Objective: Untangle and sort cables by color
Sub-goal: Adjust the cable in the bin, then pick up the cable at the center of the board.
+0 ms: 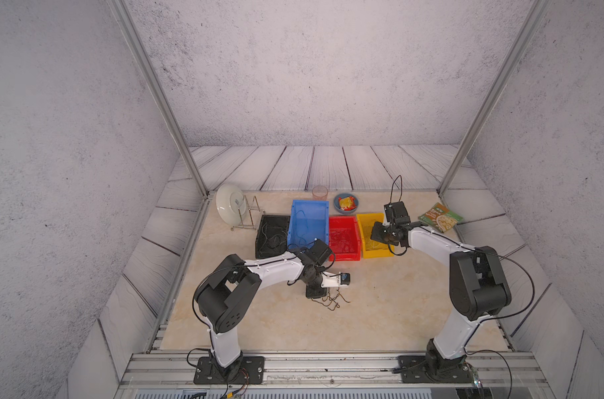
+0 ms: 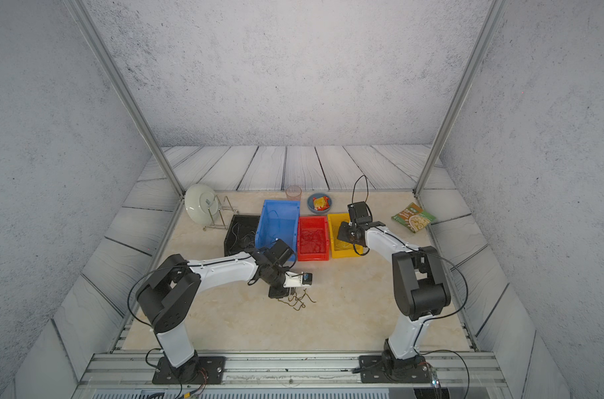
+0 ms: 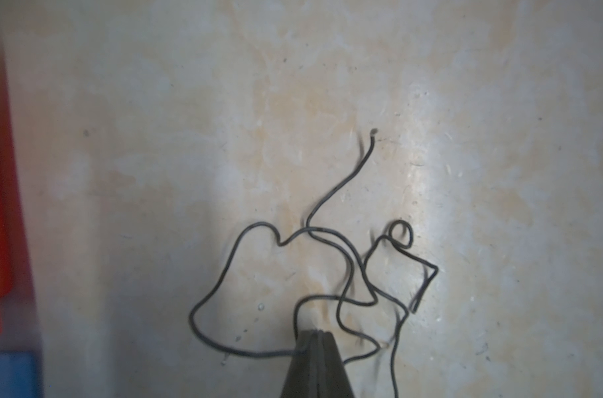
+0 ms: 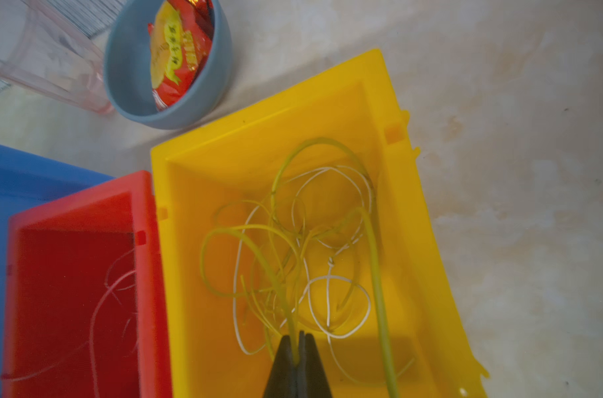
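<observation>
Over the yellow bin (image 4: pixel 258 144), my right gripper (image 4: pixel 298 336) pinches a yellow cable (image 4: pixel 292 324).
My left gripper (image 3: pixel 315 333) is clamped on a dark cable (image 3: pixel 369 151) lying on the table (image 3: pixel 465 172).

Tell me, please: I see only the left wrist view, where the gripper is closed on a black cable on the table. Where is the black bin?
Observer: The black bin stands at the robot's left end of the bin row, beside the blue bin.
Operator: Is it empty?
Observer: No, thin black cables already lie inside it.
Operator: And what does the right arm do?
Observer: The right gripper is shut on a yellow cable above the yellow bin.
</observation>
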`<state>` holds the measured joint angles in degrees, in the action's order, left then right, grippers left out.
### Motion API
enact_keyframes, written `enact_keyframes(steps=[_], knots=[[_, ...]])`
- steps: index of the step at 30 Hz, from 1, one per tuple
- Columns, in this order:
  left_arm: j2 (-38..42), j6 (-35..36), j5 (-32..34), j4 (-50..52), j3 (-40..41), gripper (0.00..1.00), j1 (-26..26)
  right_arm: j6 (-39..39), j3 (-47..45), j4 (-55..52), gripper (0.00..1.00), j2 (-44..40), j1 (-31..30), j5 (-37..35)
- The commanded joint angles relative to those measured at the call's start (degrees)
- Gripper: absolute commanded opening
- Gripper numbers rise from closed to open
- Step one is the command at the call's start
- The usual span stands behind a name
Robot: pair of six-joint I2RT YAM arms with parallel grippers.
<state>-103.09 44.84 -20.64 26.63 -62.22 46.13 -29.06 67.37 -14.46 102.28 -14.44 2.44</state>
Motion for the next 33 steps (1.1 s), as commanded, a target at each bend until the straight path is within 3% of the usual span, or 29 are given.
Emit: enact_keyframes(steps=[1,5,8,20,26,33], knots=[[3.08,1.15,-0.84,3.64,-1.24,0.00,-0.46,2.69,0.08,-1.08,0.09,2.92,0.16,0.10],[8.15,1.24,-4.79,6.98,-1.14,0.00,-1.60,4.05,0.75,-2.97,0.34,1.07,0.12,-1.99],[11.94,1.50,-7.30,9.37,-1.53,0.00,-3.31,5.09,0.82,-4.76,0.41,-3.16,0.14,-2.04],[19.62,2.55,-16.06,23.94,-10.66,0.00,-13.42,9.34,4.98,-18.34,0.50,-18.05,-0.40,-2.87],[20.65,2.91,-17.64,24.77,-10.89,0.00,-14.23,13.06,9.13,-22.73,0.56,-19.58,-0.40,-2.44],[21.62,3.41,-12.39,28.12,-16.32,0.00,-18.16,14.87,13.18,-25.79,0.57,-22.31,-0.45,-1.98]])
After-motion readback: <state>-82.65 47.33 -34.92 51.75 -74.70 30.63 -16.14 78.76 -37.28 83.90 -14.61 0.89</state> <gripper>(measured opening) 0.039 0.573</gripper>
